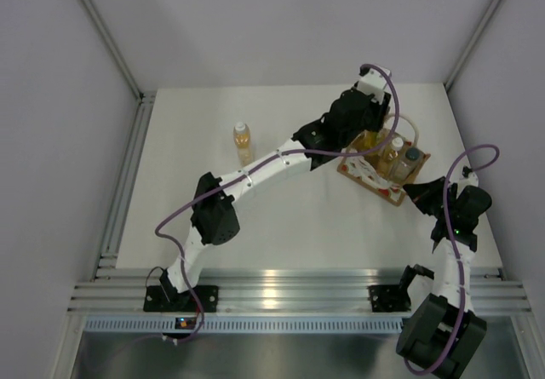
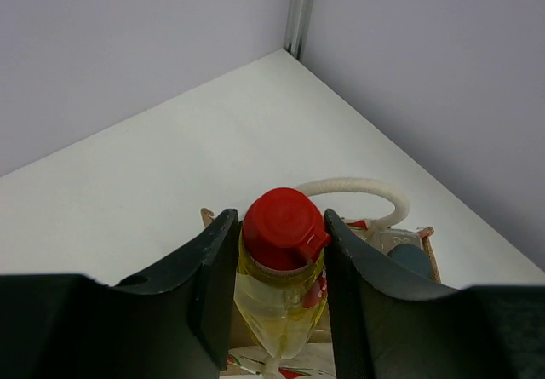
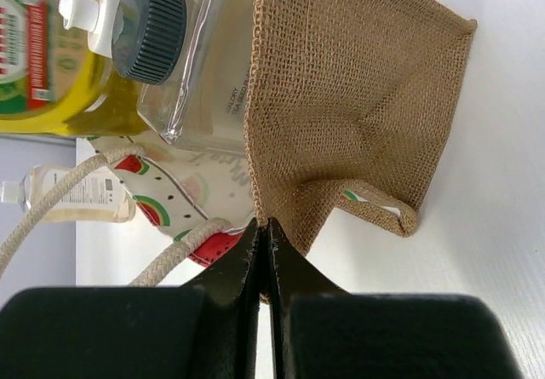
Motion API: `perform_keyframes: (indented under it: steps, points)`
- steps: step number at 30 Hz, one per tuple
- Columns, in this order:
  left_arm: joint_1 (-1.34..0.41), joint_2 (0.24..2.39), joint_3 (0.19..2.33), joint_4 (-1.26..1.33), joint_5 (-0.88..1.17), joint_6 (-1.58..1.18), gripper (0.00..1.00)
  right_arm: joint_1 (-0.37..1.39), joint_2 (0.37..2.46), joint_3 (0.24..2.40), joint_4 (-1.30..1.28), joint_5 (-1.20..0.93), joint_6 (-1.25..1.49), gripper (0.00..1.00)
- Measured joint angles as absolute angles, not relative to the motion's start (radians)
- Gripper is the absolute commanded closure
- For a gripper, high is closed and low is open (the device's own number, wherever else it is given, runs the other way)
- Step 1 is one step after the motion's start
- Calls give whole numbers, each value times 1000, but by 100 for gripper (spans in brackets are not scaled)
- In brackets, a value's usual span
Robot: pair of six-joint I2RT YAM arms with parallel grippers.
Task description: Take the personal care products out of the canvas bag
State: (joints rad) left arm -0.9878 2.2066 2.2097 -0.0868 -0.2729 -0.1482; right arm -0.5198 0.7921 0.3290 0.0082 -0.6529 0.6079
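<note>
— Where's the coarse-weave canvas bag [image 3: 358, 98]?
— Directly ahead of the right gripper [image 3: 264, 244], whose fingers meet, seemingly pinching its rim.
— And the translucent yellow bottle [image 2: 277, 302]?
— Clamped in the left gripper [image 2: 281, 244], below its round red cap [image 2: 283, 221], over the bag.

White links [image 1: 264, 168], black joints [image 1: 217, 217] and fingers [image 2: 209, 294], purple cables [image 1: 479, 147].

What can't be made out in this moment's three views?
- Top external: left gripper hidden under its own wrist.
- Left wrist: whether the jaws squeeze the yellow bottle is unclear.
- Right wrist: clear bottle label print too small; canvas bag wall hides its floor.
</note>
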Motion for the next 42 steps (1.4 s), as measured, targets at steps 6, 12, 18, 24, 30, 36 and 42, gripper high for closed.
perform_keyframes:
  steps: [6,12,18,24,30,36,42]
  points:
    - [-991,2108,2194,-93,-327,-139,100,-520,792,329,8,-653,603,100]
    - [-990,1994,2136,-89,-395,-98,100,-520,792,329,8,-653,602,100]
    - [-979,1884,1988,-81,-444,-65,100,-520,792,329,7,-652,601,100]
    - [-948,1802,1775,-49,-472,-54,100,-520,792,329,6,-652,595,100]
    - [-871,1772,1572,18,-473,-80,100,-520,792,329,6,-652,594,100]
    - [-778,1766,1414,91,-468,-131,100,-520,792,329,5,-651,593,100]
    - [-696,1758,1294,173,-454,-173,100,-520,792,329,5,-651,593,100]
